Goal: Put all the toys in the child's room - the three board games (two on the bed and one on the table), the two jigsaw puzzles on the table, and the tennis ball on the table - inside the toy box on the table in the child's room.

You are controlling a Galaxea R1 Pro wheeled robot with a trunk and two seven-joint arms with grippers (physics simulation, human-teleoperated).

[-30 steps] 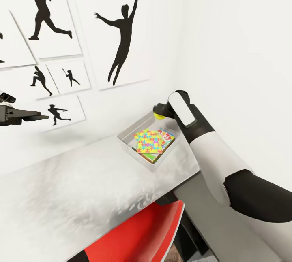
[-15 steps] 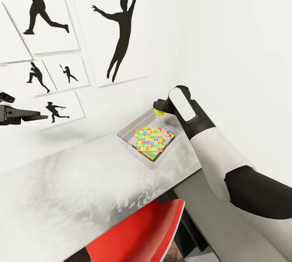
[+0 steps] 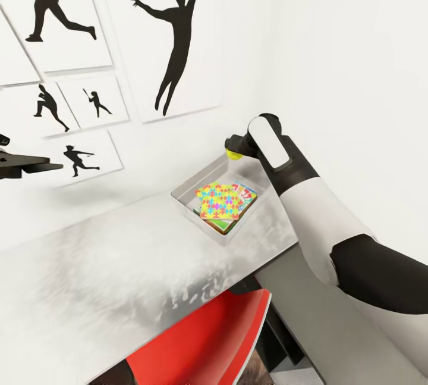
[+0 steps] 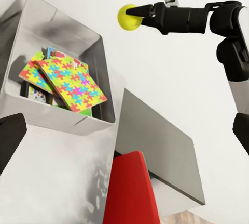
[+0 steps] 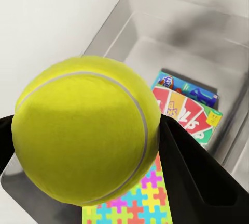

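Tennis ball in right hand, above toy box rim.

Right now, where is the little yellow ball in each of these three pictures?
Head view: the ball is right of centre, held in the right gripper above the tray.
Left wrist view: ball near the top, at the gripper's tip.
Right wrist view: ball large, close up.
Shared landmark: the jigsaw square in the tray.

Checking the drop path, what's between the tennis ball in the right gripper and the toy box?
Nothing: in the left wrist view only bare wall shows between the tennis ball, held in the right gripper, and the toy box.
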